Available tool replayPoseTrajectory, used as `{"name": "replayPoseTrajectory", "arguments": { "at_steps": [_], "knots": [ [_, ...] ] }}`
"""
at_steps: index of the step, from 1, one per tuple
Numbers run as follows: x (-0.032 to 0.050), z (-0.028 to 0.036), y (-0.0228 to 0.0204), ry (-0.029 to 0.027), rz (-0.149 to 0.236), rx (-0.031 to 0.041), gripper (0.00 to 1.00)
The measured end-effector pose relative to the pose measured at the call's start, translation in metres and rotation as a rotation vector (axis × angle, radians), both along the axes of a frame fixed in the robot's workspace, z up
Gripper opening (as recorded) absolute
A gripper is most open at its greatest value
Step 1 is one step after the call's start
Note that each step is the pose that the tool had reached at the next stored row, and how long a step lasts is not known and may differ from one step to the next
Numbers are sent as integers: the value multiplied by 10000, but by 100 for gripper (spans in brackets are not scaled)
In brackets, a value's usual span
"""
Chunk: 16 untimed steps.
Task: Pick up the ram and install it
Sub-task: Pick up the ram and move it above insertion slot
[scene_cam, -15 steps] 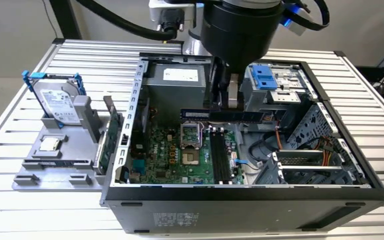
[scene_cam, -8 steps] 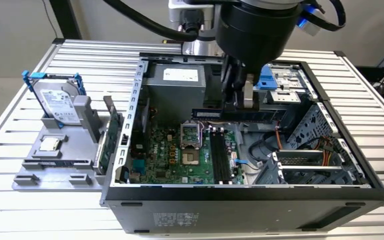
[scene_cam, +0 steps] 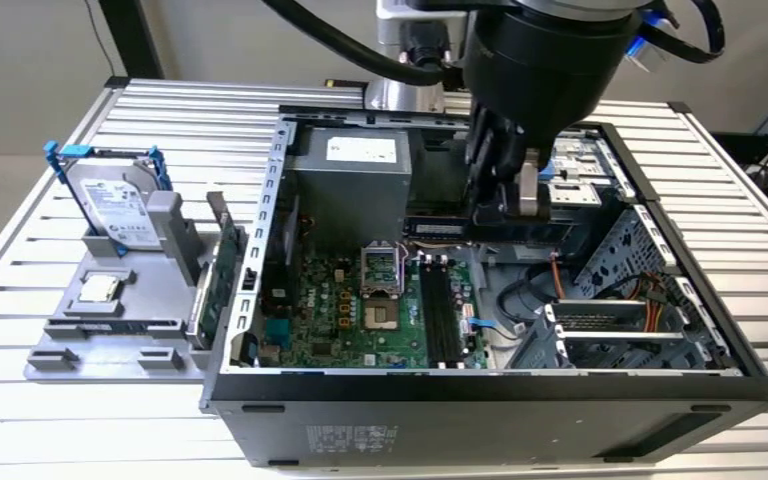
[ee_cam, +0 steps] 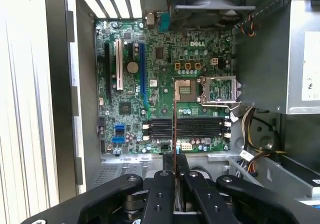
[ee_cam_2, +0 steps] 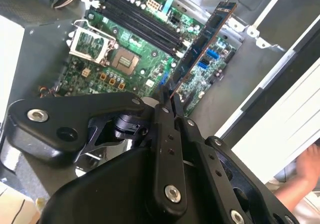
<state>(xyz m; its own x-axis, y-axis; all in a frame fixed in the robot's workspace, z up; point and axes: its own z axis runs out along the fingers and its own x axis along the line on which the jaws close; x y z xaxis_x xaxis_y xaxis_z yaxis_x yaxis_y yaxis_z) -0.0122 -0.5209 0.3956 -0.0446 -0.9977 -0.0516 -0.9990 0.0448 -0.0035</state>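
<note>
A robot arm's black gripper (scene_cam: 511,208) is hanging over the open computer case (scene_cam: 491,388) lying on a slatted metal table (scene_cam: 24,200). It is reaching down just to the exterior view's right of the grey power supply (scene_cam: 351,180). In both wrist views its jaws are pressing tight together around the middle of the ram (ee_cam_2: 202,42), leaving no gap beyond the board's own thickness. The long, dark stick is jutting out on both sides of the fingertips (ee_cam_2: 176,104). In the first wrist view the ram (ee_cam: 174,115) is showing edge-on as a thin line. It is hanging above the green motherboard (ee_cam: 130,109) and crossing the bank of black memory slots (ee_cam: 195,126), its far end pointing toward the CPU socket (ee_cam: 182,89). The stick is sitting in none of the slots. On the exterior view's left, right beside the case, a silver hard drive (scene_cam: 111,205) is standing upright in a grey holder (scene_cam: 104,340). A green card (scene_cam: 224,268) is standing on edge at the side of the holder nearest the case. A person's hand (ee_cam_2: 300,184) is showing at the edge of the second wrist view, outside the case.
</note>
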Motion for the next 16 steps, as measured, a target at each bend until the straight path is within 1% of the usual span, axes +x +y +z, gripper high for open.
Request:
{"name": "replayPoseTrajectory", "arguments": {
  "at_steps": [6, 12, 14, 16],
  "knots": [
    [111, 0, 2, 0, 0, 0, 0],
    [119, 0, 4, 0, 0, 0, 0],
    [124, 0, 28, 0, 2, 0, 0],
    [128, 0, 79, -1, 0, 1, 0]
  ]
}}
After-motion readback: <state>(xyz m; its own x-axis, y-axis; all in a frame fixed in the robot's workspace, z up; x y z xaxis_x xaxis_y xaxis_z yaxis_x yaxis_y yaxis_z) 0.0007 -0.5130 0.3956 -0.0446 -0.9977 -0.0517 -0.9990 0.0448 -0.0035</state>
